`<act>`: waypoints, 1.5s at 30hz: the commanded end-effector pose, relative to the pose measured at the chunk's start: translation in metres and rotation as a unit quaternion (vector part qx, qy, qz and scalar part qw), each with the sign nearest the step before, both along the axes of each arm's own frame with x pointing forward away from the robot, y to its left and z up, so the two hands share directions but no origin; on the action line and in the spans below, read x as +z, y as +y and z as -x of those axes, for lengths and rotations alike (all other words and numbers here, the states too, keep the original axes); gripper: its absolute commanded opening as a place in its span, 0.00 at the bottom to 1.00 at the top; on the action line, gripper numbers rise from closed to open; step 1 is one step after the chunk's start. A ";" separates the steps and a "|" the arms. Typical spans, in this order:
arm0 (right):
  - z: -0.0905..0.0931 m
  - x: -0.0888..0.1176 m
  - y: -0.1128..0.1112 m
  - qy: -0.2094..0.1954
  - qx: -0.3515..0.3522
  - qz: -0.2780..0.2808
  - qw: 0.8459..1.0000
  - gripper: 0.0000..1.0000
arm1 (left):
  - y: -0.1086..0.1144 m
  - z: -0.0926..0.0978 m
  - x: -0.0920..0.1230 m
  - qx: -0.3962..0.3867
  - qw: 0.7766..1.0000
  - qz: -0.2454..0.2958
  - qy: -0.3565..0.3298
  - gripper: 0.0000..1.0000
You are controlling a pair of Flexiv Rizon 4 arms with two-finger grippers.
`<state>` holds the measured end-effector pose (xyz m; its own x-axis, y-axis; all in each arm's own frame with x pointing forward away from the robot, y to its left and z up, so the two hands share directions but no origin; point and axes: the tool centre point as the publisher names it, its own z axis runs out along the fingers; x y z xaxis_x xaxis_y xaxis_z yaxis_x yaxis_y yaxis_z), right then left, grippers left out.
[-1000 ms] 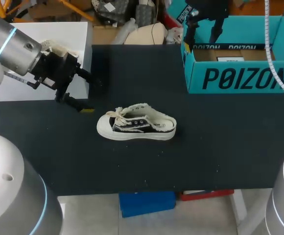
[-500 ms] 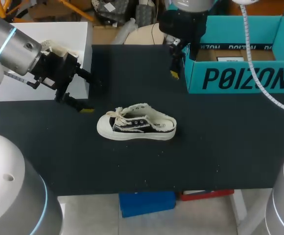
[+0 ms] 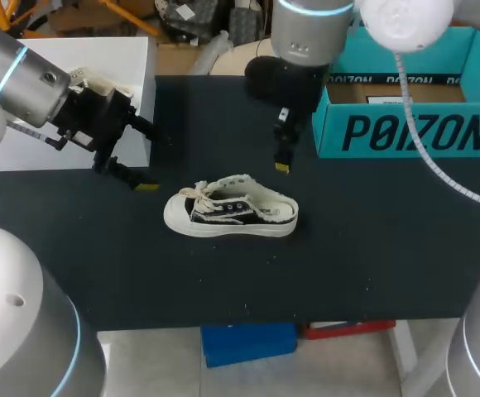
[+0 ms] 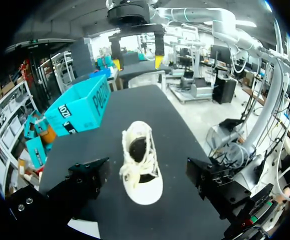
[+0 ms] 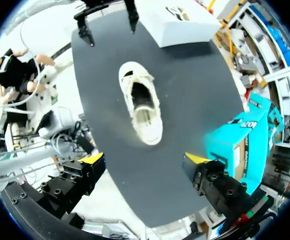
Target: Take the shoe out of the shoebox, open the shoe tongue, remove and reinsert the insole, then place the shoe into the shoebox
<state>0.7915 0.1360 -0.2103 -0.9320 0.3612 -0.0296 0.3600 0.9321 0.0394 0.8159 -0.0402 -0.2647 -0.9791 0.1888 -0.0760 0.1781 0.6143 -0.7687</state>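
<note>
Left claw [image 3: 145, 157] stands wide, nothing between its fingers. You see it off the toe end of the shoe [image 3: 232, 211], near but apart, in front of a white box [image 3: 74, 74] at the surface's [image 3: 348, 248] far left corner.

Right claw [image 3: 282, 161] also wide and empty. It hangs fingers down over the surface, just past the far side of the shoe toward its heel, between shoe and shoebox [image 3: 405, 128], touching neither.

Shoe: out of the box, upright on its sole mid-surface, toe toward your left arm, laces bunched over the front. Black canvas, pale sole and frayed pale collar.

Left wrist view: shoe [image 4: 140, 160] lies ahead of and between the spread fingers, toe nearest, with the right claw [image 4: 137, 52] above the far end.

Right wrist view: shoe [image 5: 142, 107] below and ahead of the spread fingers, left claw [image 5: 109, 27] beyond it.

Shoebox: teal, open top, far right, well apart from the shoe.
</note>
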 end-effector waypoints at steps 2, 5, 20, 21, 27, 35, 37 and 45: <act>0.023 -0.006 -0.007 -0.041 0.001 -0.033 0.999 1.00 | -0.001 0.000 -0.002 0.001 1.000 0.000 -0.002 1.00; 0.023 -0.006 -0.007 -0.041 0.001 -0.033 0.999 1.00 | -0.001 0.000 -0.002 0.001 1.000 0.000 -0.002 1.00; 0.016 -0.041 -0.008 -0.021 0.099 -0.120 0.988 1.00 | -0.001 0.000 -0.002 0.001 1.000 0.000 -0.002 1.00; 0.015 -0.045 -0.007 -0.029 0.110 -0.146 0.983 1.00 | -0.001 0.000 -0.002 0.001 1.000 0.000 -0.002 1.00; 0.009 -0.057 -0.007 -0.025 0.144 -0.206 0.968 1.00 | -0.001 0.000 -0.002 0.001 1.000 0.000 -0.002 1.00; 0.009 -0.057 -0.007 -0.025 0.144 -0.206 0.968 1.00 | -0.001 0.000 -0.002 0.001 1.000 0.000 -0.002 1.00; 0.009 -0.057 -0.007 -0.025 0.144 -0.206 0.968 1.00 | -0.001 0.000 -0.002 0.001 1.000 0.000 -0.002 1.00; 0.007 -0.077 -0.019 -0.070 0.132 -0.286 0.947 1.00 | -0.001 0.000 -0.002 0.001 1.000 0.000 -0.002 1.00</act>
<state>0.7909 0.1257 -0.2730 -0.9950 0.0995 -0.0027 0.0883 0.8952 0.4368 0.8161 -0.0403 -0.2648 -0.9790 0.1892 -0.0758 0.1782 0.6138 -0.7691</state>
